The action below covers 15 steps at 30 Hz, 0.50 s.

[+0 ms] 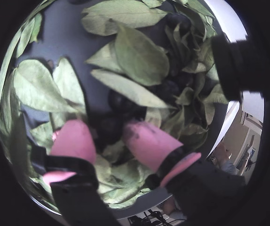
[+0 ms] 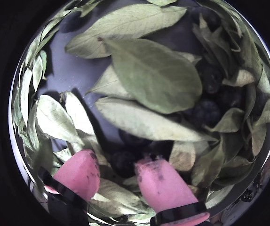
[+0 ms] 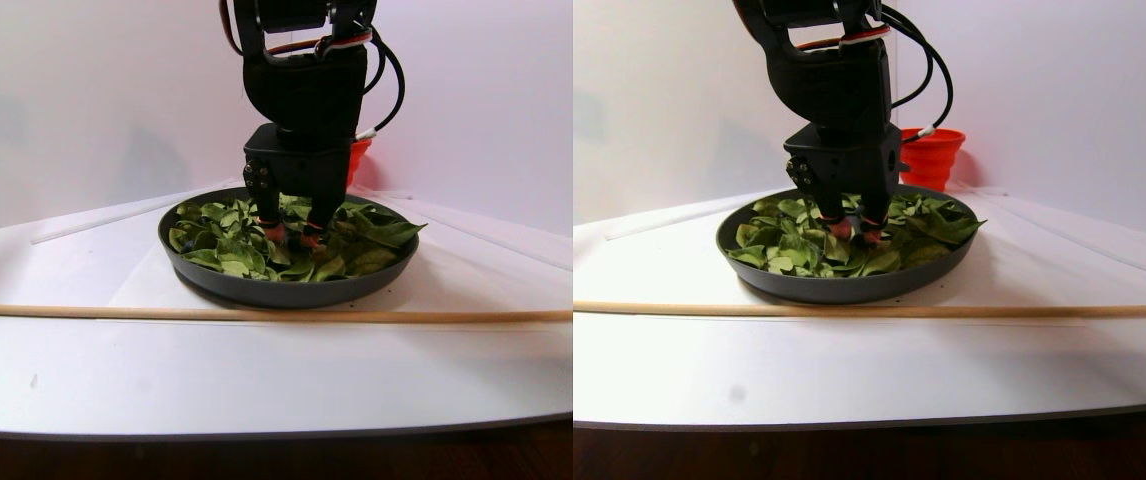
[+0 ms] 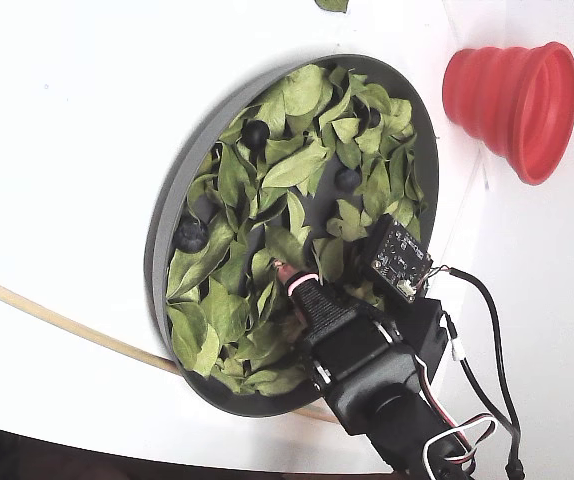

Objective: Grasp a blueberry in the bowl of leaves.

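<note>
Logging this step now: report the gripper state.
Gripper: open, down among the leaves in the bowl, pink fingertips either side of a blueberry, not yet closed on it.

You are looking at a black plastic arm (image 3: 305, 90) with blocky, matte housings. Its gripper (image 1: 110, 136) is wearing pink fingertips (image 2: 161, 186), smudged dark. Black, white and red cables (image 4: 487, 340) are looping beside it, and a small black circuit board (image 4: 399, 258) is showing.
</note>
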### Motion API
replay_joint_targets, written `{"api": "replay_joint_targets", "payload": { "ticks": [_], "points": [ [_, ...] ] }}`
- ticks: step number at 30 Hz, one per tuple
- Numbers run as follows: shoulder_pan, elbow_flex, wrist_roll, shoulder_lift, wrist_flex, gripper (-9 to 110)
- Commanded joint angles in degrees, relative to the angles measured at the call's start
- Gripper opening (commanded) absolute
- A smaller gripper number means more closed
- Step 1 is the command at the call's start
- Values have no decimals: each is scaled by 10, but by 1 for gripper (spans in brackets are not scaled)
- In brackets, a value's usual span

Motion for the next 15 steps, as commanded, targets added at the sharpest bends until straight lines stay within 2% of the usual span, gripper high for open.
{"api": "replay_joint_targets", "payload": {
  "ticks": [1,15],
  "points": [
    [7,-18,4,4,-10,14],
    [13,-29,6,-21,-10,14]
  ]
}}
